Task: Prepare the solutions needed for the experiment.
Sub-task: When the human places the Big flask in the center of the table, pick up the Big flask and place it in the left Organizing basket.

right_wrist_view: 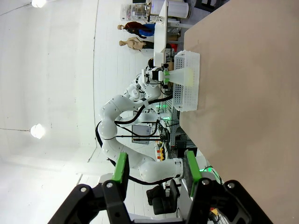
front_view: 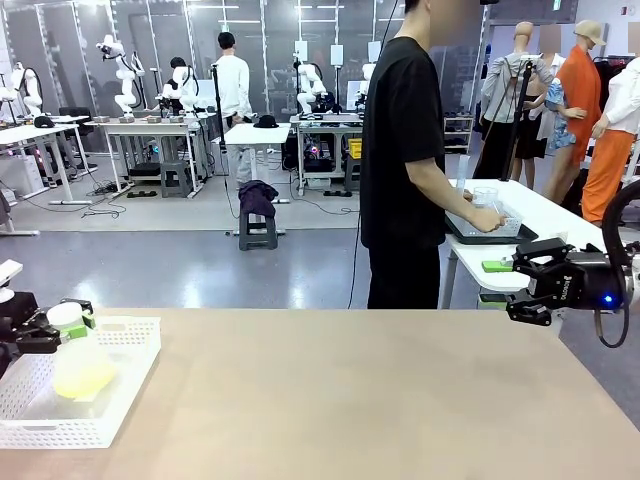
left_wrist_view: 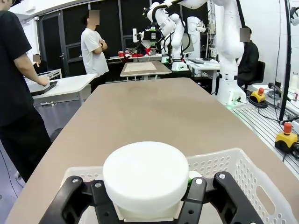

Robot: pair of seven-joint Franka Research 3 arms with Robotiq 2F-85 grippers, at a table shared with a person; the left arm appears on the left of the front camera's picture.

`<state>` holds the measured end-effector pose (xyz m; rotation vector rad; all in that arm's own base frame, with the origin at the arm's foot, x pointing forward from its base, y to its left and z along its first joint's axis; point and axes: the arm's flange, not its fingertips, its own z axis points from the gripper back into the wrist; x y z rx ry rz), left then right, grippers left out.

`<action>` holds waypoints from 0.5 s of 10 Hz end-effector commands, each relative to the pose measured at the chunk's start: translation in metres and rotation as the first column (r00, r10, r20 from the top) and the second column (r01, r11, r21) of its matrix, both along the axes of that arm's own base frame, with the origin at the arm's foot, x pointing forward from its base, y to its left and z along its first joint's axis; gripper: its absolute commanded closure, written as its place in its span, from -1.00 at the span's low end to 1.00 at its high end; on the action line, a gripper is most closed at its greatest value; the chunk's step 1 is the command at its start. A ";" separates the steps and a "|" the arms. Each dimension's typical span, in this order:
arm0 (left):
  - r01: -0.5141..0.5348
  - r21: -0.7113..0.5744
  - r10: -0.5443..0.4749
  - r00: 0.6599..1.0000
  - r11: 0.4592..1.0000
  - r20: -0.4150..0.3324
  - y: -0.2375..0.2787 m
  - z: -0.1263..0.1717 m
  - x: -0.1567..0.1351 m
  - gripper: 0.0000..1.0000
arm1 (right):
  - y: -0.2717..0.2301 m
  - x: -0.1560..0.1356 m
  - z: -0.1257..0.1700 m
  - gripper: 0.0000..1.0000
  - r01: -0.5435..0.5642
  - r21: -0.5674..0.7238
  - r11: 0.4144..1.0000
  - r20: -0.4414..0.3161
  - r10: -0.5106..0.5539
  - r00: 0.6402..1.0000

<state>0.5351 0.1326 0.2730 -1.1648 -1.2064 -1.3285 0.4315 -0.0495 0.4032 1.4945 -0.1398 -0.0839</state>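
A conical flask [front_view: 82, 375] with a white cap [left_wrist_view: 145, 175] stands in a white basket [front_view: 125, 375] at the table's left front. It holds the solutions, a pale yellow-green liquid [front_view: 85, 380]. My left gripper [front_view: 60, 322] reaches in from the left, and its fingers [left_wrist_view: 201, 191] sit against both sides of the cap. My right gripper [front_view: 510, 290] hovers open at the table's far right edge with nothing between its green pads [right_wrist_view: 122, 170]. In the right wrist view the flask [right_wrist_view: 180, 75] and basket [right_wrist_view: 187, 84] lie far across the table.
The tan tabletop [front_view: 350, 400] stretches between the basket and the right gripper. A person in black [front_view: 405, 160] stands beyond the table with hands on a dark tray [front_view: 485, 232] on a white side table.
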 end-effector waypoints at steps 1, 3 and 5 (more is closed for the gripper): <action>0.028 -0.004 -0.028 0.999 1.000 -0.029 0.004 0.000 0.006 0.20 | 0.000 0.001 0.001 -0.21 0.001 0.013 1.000 0.006 -0.001 1.000; 0.032 -0.011 -0.032 0.999 0.999 -0.027 0.004 -0.001 0.005 -0.20 | 0.000 0.001 0.001 -0.21 0.001 0.013 1.000 0.006 -0.001 1.000; 0.024 -0.007 -0.024 0.999 1.000 -0.036 0.007 -0.002 0.003 -0.60 | 0.000 0.001 0.001 -0.21 0.001 0.013 1.000 0.006 -0.001 1.000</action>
